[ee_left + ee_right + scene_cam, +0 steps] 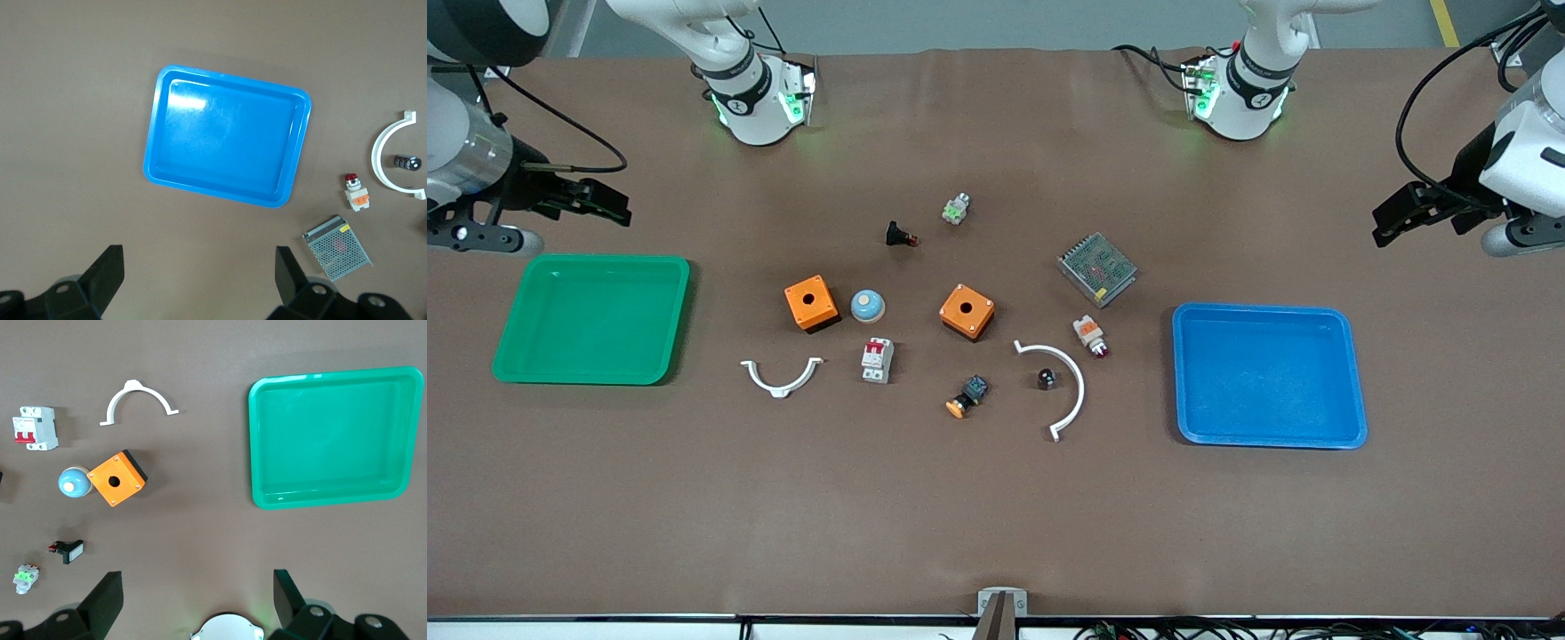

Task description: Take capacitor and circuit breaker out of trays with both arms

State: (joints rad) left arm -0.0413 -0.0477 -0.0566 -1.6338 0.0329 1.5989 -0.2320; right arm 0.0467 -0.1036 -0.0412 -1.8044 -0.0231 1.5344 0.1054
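My right tool (pixel 618 206) hangs with its fingers spread over the table (pixel 996 516) above the green tray (pixel 525 356), and the arm is moving. The breaker (pixel 878 360) lies on the table between the white curved clip (pixel 781 378) and the capacitor (pixel 1047 379), which sits inside the bigger white arc (pixel 1074 387). My left tool (pixel 1392 222) waits with fingers spread over the table above the blue tray (pixel 1352 427).

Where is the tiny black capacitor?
In the front view the capacitor sits on the table inside the curve of a white clip, toward the left arm's end, near the blue tray.
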